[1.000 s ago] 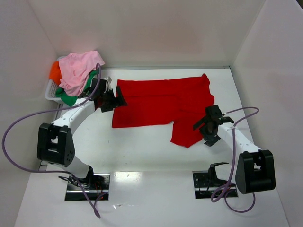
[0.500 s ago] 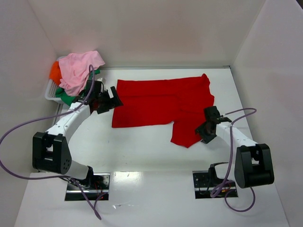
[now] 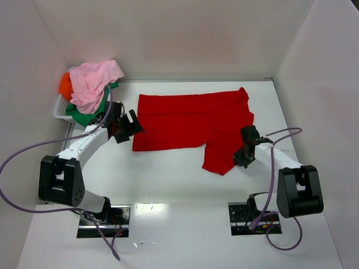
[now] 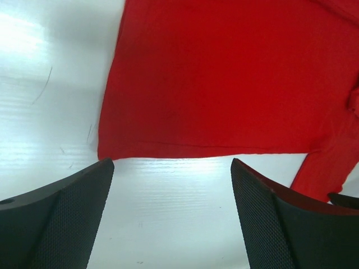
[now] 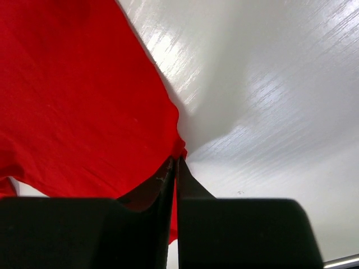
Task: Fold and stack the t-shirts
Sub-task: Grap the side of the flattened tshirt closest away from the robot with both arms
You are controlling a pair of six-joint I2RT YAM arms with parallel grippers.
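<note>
Red t-shirt (image 5: 84,106) edge inside right hand (image 5: 176,165)

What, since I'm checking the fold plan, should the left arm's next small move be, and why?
Probably ease the left gripper down onto the near corner of the red t-shirt and close. Its fingers stand open just short of that hem, while the right gripper is shut on the shirt's other side.

Red t-shirt (image 3: 190,123): soft matt cloth, lightly creased. Table (image 3: 168,179): smooth, glossy white. Left end effector (image 4: 171,163) pads (image 4: 73,218): finely dimpled matt black.
</note>
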